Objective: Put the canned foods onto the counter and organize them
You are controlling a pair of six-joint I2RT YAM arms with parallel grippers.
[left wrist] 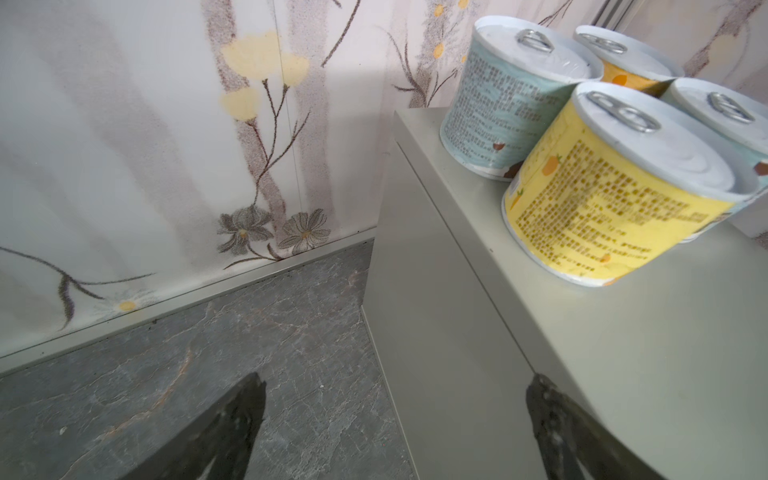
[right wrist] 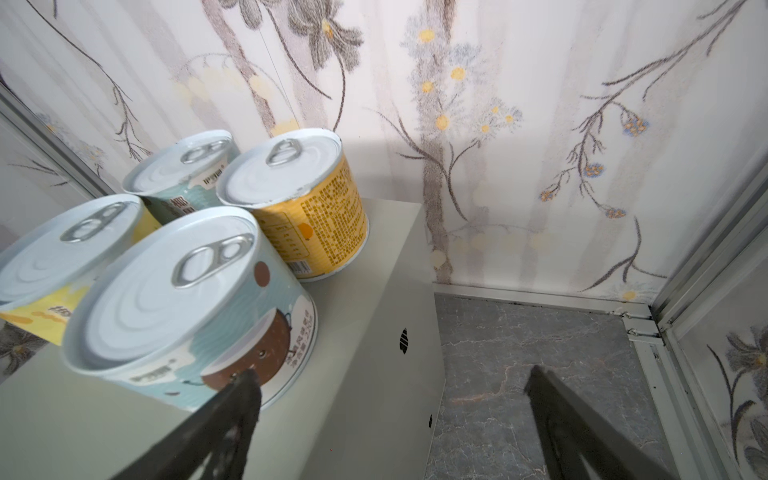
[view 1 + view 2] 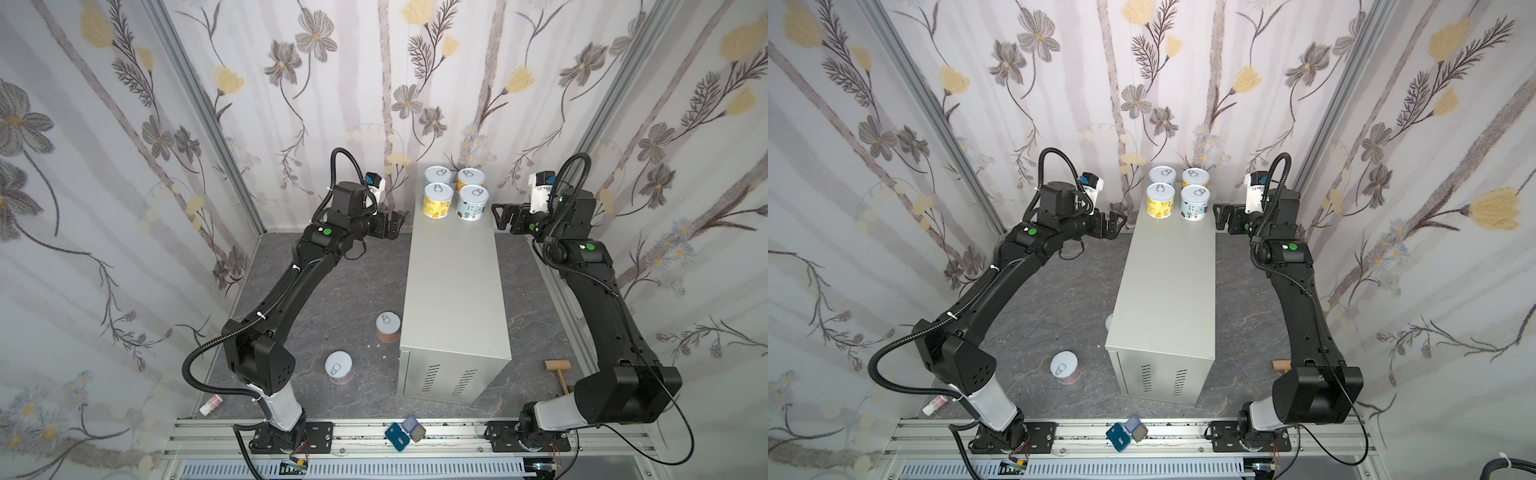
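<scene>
Several cans stand in a tight square at the far end of the counter (image 3: 453, 291): light blue (image 3: 437, 176), orange (image 3: 471, 179), yellow (image 3: 437, 200) and another light blue (image 3: 472, 204). Two more sit on the floor left of the counter, a salmon can (image 3: 388, 327) and a pink can (image 3: 339, 368). My left gripper (image 3: 397, 224) hovers open just off the counter's left edge, beside the yellow can (image 1: 615, 208). At the counter's right edge my right gripper (image 3: 497, 217) is open too, one finger close to the light blue can (image 2: 187, 316). Neither holds anything.
A wooden mallet (image 3: 559, 372) lies on the floor right of the counter. A pink-and-white tube (image 3: 210, 404) lies near the left arm's base. Small blue and grey items (image 3: 405, 432) rest on the front rail. Flowered walls close in on three sides.
</scene>
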